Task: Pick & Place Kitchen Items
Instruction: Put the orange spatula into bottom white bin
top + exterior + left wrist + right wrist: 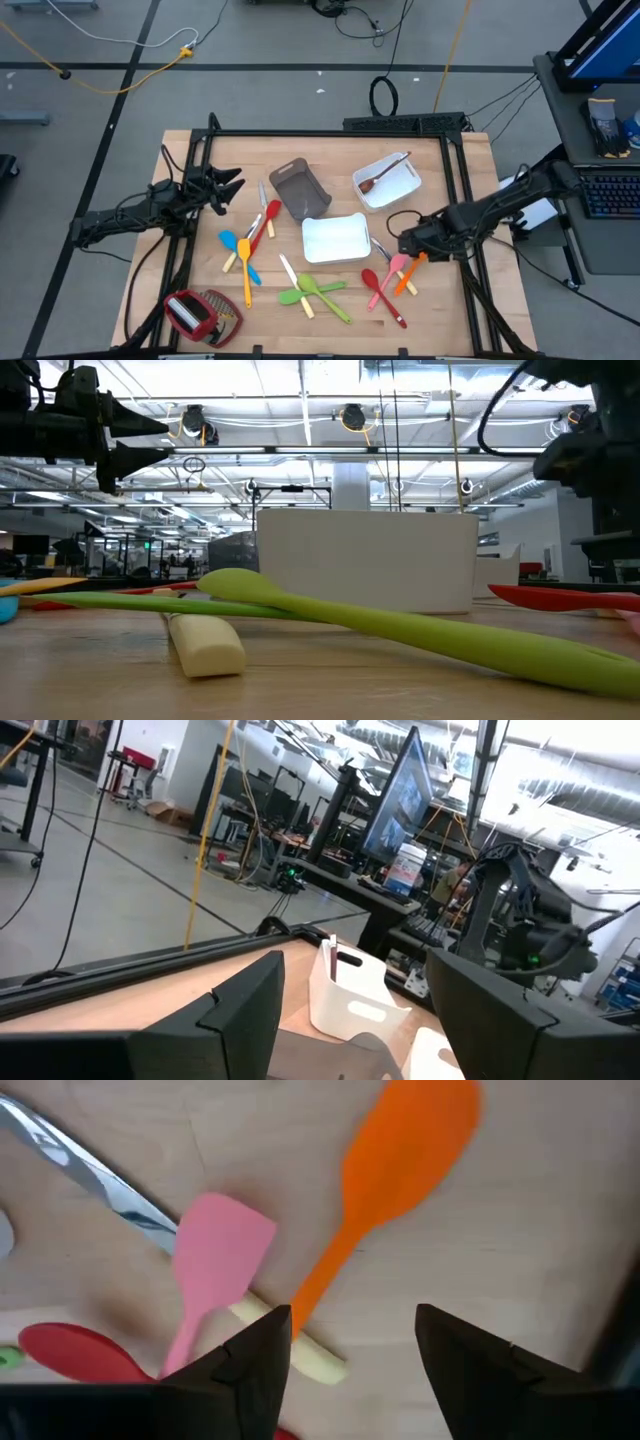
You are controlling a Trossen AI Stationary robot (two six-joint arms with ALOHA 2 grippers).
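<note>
Orange spatula [400, 1170] and pink spatula [215, 1260] lie on the table [450, 160] under the right gripper [350, 1350], jaws released and empty; farther off, left gripper [232, 186] gapes empty above the table's left side

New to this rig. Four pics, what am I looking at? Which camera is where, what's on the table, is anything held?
Two dark robot arms work at a wooden table. One picture looks straight down, one looks level across the tabletop, and one comes from each wrist. The left tool hangs open above the table's left side, empty. The right tool is open just above an orange spatula and a pink spatula, holding nothing. Colourful spoons and spatulas lie scattered, including a green spoon. Also there: a white tray, a grey bin, and a white bin holding a brown spoon.
</note>
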